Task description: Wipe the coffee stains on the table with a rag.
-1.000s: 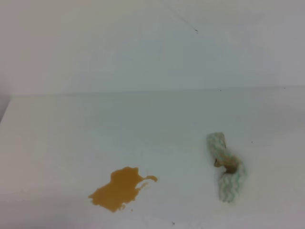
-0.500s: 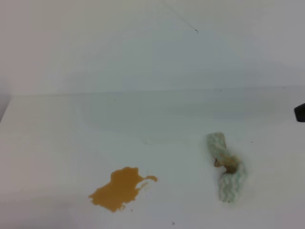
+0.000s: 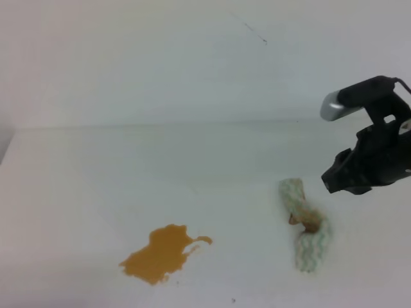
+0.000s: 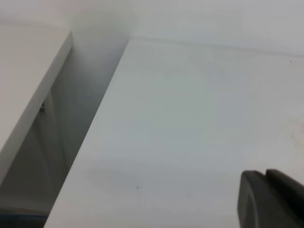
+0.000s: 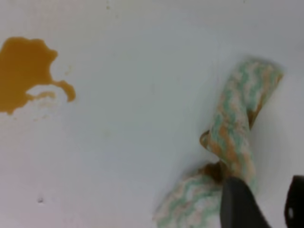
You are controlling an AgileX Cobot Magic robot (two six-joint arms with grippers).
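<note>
Here right gripper (image 5: 270,202) jaws spread, empty, over rag (image 5: 228,147); left unclear.

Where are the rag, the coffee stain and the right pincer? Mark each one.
rag (image 3: 306,224): exterior high view, its brown-stained middle.
coffee stain (image 3: 160,254): exterior high view, centre of the blotch.
right pincer (image 5: 266,202): right wrist view, midway between its fingertips.

Bare lab: white table (image 3: 96,186), wall (image 3: 160,58)
</note>
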